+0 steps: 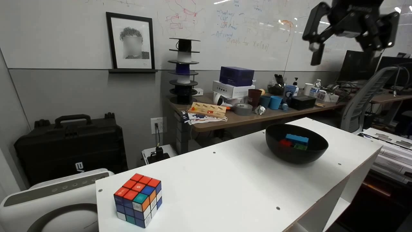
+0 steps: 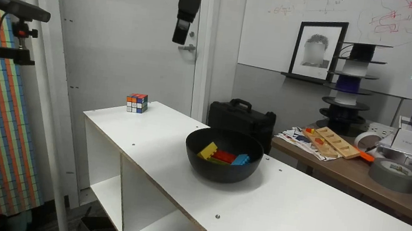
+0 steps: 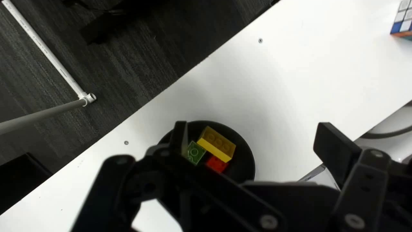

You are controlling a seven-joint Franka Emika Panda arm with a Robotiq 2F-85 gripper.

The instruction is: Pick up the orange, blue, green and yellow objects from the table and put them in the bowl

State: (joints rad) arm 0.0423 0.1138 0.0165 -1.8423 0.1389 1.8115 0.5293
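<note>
The black bowl [image 1: 297,156] stands on the white table; it also shows in an exterior view [image 2: 218,173] and the wrist view [image 3: 246,158]. Inside it lie a blue brick [image 1: 296,139], a red-orange brick [image 2: 225,156], a green brick [image 3: 196,153] and a yellow brick [image 3: 217,144]. The yellow brick leans tilted in an exterior view [image 2: 207,150]. The blue brick is hidden in the wrist view. My gripper [image 3: 258,143] is open and empty, high above the table; it also shows in an exterior view [image 1: 344,51]. One finger covers part of the bowl in the wrist view.
A Rubik's cube [image 1: 138,199] sits on the white table [image 1: 206,193] near its end, well away from the bowl. A brown desk [image 1: 219,124] with boxes, cups and tape runs beside it. A black case [image 1: 70,145] stands by the wall. A camera [image 2: 19,7] is on a stand.
</note>
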